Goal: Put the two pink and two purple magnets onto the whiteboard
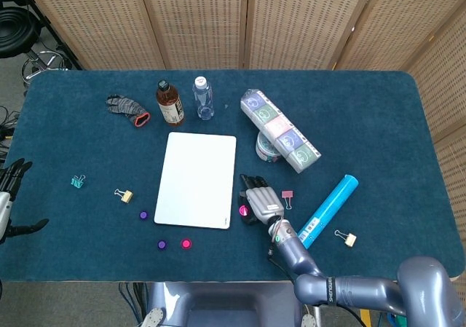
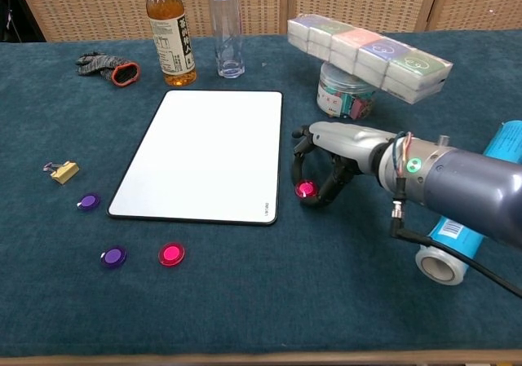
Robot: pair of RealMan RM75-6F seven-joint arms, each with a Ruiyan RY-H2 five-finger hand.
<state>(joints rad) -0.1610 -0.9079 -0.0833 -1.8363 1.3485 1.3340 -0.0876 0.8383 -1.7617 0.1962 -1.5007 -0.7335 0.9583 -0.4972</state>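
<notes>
1. Head view: the right hand (image 1: 260, 202), grey metal with dark fingers, lies palm down on the napped blue cloth table (image 1: 378, 123). Its curled fingers sit over a glossy round pink magnet (image 1: 243, 210), just right of the flat white whiteboard (image 1: 197, 179). Past the board's lower left corner lie a second pink magnet (image 1: 186, 244) and two purple magnets (image 1: 162, 245) (image 1: 143, 215), all off the board. The left hand (image 1: 9, 196) shows at the frame's left edge, well away from everything, fingers spread and holding nothing.

2. Chest view: this view alone shows under the right hand (image 2: 334, 158). The fingers (image 2: 333, 183) arch down around the magnet (image 2: 306, 189), which rests on the cloth; whether they pinch it or only cage it I cannot tell. Behind the hand a long plastic-wrapped pack (image 2: 369, 55) rests on a round tub (image 2: 342, 95); to its right lies a blue tube (image 2: 465, 231). The left hand is out of this frame.
</notes>
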